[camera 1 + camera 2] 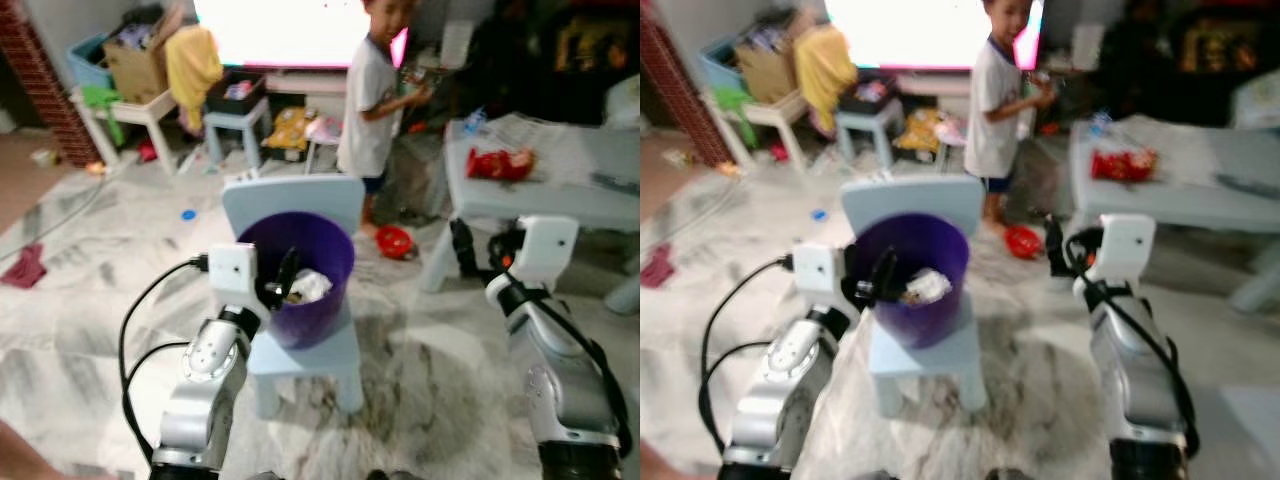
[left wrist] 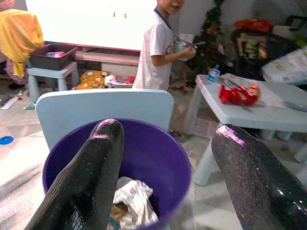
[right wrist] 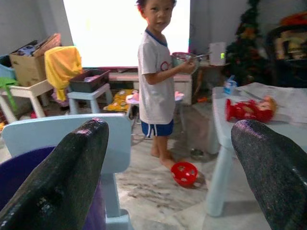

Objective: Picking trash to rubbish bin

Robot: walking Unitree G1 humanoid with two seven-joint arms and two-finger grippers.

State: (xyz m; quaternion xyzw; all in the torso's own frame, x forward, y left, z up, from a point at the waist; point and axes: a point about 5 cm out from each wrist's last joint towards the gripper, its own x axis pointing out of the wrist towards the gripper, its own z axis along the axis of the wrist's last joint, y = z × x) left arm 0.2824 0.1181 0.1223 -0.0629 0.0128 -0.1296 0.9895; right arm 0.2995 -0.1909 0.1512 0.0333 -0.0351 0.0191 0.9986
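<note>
At frame centre, crumpled trash (image 1: 308,286) already lies in the purple bin (image 1: 330,305), the left hand (image 1: 283,280) wide and empty above it, right hand (image 1: 480,250) also wide.

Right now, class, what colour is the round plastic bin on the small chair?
Purple bin; clearest in the left wrist view.

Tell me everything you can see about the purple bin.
The purple bin is a round, open-topped bucket that looks like plastic. It stands upright on the seat of a small light blue chair, in front of the chair's backrest. Crumpled whitish trash lies at its bottom. The left gripper hangs open over its rim, fingers pointing forward.
</note>
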